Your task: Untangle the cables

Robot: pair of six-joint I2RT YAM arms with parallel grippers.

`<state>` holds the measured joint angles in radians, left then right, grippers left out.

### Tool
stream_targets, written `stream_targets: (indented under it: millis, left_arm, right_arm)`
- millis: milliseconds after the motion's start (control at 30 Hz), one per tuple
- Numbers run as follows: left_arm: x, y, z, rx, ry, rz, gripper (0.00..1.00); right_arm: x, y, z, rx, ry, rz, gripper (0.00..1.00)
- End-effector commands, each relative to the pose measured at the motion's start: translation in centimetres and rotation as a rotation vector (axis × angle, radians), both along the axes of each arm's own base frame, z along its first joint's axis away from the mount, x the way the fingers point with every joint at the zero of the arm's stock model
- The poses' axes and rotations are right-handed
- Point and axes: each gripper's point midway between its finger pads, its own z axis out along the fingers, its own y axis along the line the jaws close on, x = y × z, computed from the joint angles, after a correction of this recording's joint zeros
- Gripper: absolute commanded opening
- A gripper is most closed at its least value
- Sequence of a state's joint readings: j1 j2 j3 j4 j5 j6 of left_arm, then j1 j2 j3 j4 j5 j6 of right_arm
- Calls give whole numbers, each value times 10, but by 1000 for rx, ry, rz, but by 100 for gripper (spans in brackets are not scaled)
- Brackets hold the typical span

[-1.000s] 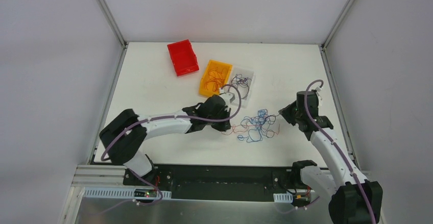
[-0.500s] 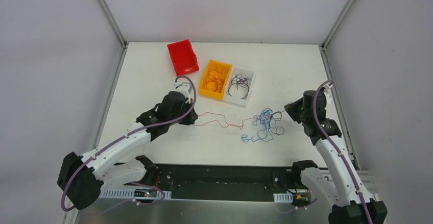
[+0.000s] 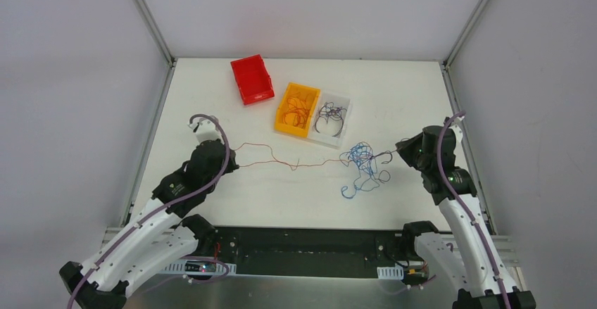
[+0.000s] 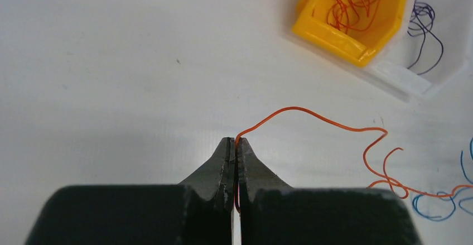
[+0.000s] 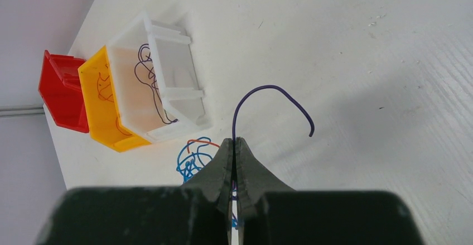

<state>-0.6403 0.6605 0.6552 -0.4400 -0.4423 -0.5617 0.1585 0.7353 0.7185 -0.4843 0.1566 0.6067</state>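
Note:
A tangle of blue and purple cables (image 3: pixel 362 168) lies on the white table, right of centre. An orange-red cable (image 3: pixel 281 160) runs out of it to the left. My left gripper (image 3: pixel 232 160) is shut partway along that orange cable (image 4: pixel 312 115), which is drawn out almost straight. My right gripper (image 3: pixel 398 151) is shut on a purple cable (image 5: pixel 262 91) at the tangle's right side; its free end curls beyond the fingertips. Part of the blue tangle (image 5: pixel 192 158) shows left of the right fingers.
A red bin (image 3: pixel 252 78) stands at the back. Beside it a yellow bin (image 3: pixel 285 122) holds orange cables and a clear bin (image 3: pixel 343 105) holds purple cables. They also show in the right wrist view: the clear bin (image 5: pixel 184 61) and the yellow bin (image 5: pixel 103 128).
My left gripper has pulled far to the left and up, drawing the orange cable out of the tangle. My right gripper has shifted slightly right; the tangle has stretched and thinned.

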Motion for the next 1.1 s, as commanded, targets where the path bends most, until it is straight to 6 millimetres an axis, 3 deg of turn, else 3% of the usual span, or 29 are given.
stream_targets:
  millis: [0, 133, 267, 333, 400, 433, 533, 833, 1000, 1067]
  left_arm:
    - [-3, 38, 11, 37, -67, 172, 0]
    - [-4, 41, 16, 44, -85, 176, 0]
    - [-1, 26, 19, 45, -75, 84, 4]
    - [0, 9, 23, 48, -72, -23, 24]
    - [0, -4, 27, 37, -69, -97, 57]
    - [0, -10, 29, 32, -68, -126, 67]
    - [0, -28, 35, 19, -77, -230, 79]
    - [1, -93, 64, -108, -163, -530, 81]
    - [-2, -130, 87, -219, -241, -694, 81]
    - [-2, -142, 105, -262, -304, -749, 81]
  right_arm:
    - [3, 0, 25, -12, -69, 18, 0]
    - [5, 9, 29, 6, -96, 73, 0]
    - [4, 41, 43, 79, -158, 253, 0]
    - [2, 62, 54, 128, -196, 367, 0]
    - [-1, 78, 64, 169, -219, 452, 0]
    - [-2, 85, 67, 178, -226, 488, 0]
    - [-6, 103, 82, 175, -249, 579, 0]
    - [-25, 162, 126, 169, -316, 843, 0]
    - [-36, 183, 166, 175, -381, 945, 0]
    - [-39, 187, 178, 182, -403, 967, 0]
